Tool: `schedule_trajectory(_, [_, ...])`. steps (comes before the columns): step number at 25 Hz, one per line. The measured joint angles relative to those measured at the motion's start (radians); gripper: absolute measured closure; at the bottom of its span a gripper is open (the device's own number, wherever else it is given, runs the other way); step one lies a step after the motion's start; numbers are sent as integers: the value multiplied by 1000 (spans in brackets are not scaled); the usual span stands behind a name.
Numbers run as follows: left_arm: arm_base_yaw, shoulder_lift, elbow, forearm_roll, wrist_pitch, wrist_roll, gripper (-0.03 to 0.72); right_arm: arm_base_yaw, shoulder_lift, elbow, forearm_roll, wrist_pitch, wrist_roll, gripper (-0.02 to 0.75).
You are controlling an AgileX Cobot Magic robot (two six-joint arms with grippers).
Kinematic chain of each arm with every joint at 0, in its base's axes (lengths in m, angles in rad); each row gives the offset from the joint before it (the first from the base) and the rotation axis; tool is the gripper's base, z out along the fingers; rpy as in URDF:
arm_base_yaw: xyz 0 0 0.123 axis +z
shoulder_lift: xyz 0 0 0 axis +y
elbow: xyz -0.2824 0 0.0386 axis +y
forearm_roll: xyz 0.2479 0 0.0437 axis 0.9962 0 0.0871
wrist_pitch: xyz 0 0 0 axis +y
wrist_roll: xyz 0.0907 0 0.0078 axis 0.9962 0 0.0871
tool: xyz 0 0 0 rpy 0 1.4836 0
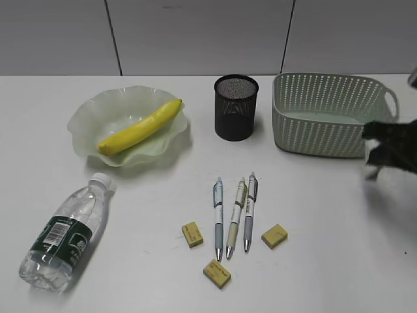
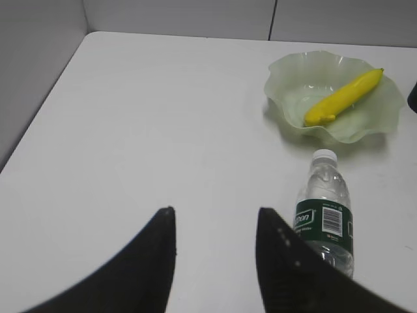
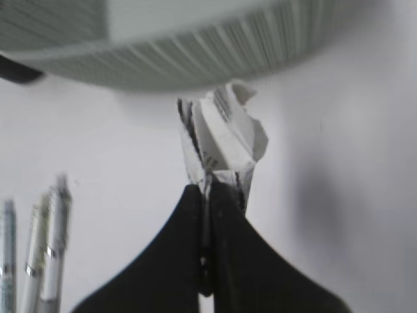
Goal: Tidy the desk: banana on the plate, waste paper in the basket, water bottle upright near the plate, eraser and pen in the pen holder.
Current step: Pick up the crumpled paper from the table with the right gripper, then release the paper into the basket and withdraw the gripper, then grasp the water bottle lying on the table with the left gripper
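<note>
My right gripper (image 3: pixel 207 186) is shut on the crumpled waste paper (image 3: pixel 221 140), just in front of the pale green basket (image 3: pixel 195 59). In the exterior view the right gripper (image 1: pixel 378 156) is a dark blur at the basket's (image 1: pixel 326 130) right front corner. The banana (image 1: pixel 140 127) lies in the ruffled plate (image 1: pixel 85 117). The water bottle (image 1: pixel 65 235) lies on its side at the front left. Three pens (image 1: pixel 236 215) and three yellow erasers (image 1: pixel 192 234) lie in front of the black mesh pen holder (image 1: pixel 236 107). My left gripper (image 2: pixel 215 218) stands open over bare desk, left of the bottle (image 2: pixel 324 208).
Grey wall panels run behind the white desk (image 1: pixel 195 65). In the left wrist view the desk's left edge (image 2: pixel 39 111) meets a grey wall. The pens (image 3: pixel 49 248) show blurred to the left of my right gripper.
</note>
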Motion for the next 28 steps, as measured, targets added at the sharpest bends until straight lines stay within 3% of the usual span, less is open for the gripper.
schedule_trajectory(4, [0, 0, 0, 0, -1, 0, 379, 10, -29, -125, -70, -102, -43, 725])
schedule_trajectory(8, [0, 0, 0, 0, -1, 0, 379, 11, 130, -336, -156, -77, -49, 709])
schedule_trajectory(10, [0, 0, 0, 0, -1, 0, 379, 11, 209, -419, -176, -20, -50, 614])
schedule_trajectory(14, [0, 0, 0, 0, -2, 0, 379, 11, 249, -496, -211, 123, -52, 281])
schedule_trajectory(16, [0, 0, 0, 0, -2, 0, 379, 11, 213, -487, -236, 153, -54, 206])
schedule_trajectory(22, [0, 9, 0, -13, -4, 6, 379, 11, -167, -263, -318, 257, -54, 230])
schedule_trajectory(28, [0, 240, 0, -17, -12, 59, 307, 11, -650, -116, -421, 691, 38, 241])
